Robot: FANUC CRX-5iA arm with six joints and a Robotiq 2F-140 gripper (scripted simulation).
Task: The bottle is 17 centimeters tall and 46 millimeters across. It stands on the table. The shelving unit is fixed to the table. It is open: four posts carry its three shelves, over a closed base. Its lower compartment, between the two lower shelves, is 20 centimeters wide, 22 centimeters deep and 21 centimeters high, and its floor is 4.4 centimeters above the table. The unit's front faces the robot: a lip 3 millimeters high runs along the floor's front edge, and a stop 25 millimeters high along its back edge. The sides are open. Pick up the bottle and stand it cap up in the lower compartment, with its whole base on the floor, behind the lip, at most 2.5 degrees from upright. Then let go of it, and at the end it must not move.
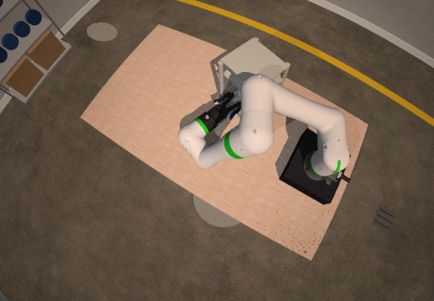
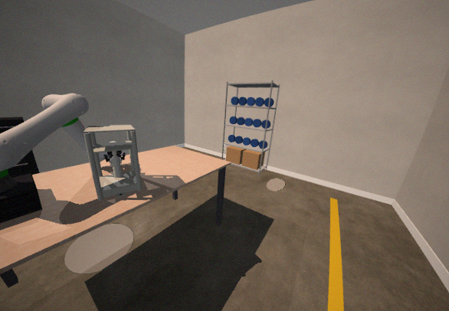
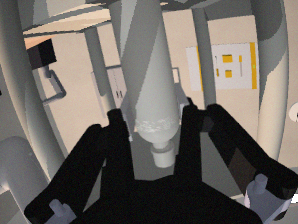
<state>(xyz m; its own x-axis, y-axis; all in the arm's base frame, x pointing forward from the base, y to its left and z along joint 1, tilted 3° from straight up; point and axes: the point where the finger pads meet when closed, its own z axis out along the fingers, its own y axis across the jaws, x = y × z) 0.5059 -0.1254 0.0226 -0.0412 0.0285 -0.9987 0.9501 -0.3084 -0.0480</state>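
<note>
The grey bottle (image 3: 148, 90) is between the black fingers of my gripper (image 3: 154, 97), which is shut on its upper part near the cap. In the exterior view the bottle (image 2: 116, 166) stands upright inside the lower compartment of the grey shelving unit, with the gripper (image 2: 115, 155) at its top. I cannot tell whether its base touches the compartment floor. In the overhead view the gripper (image 1: 226, 104) reaches into the front of the shelving unit (image 1: 252, 63); the bottle is hidden there by the arm and top shelf.
The unit's posts (image 3: 100, 76) stand close on both sides of the bottle in the wrist view. The robot's black base (image 1: 312, 167) sits at the table's right end. A tall rack with blue balls and boxes (image 2: 250, 126) stands by the far wall.
</note>
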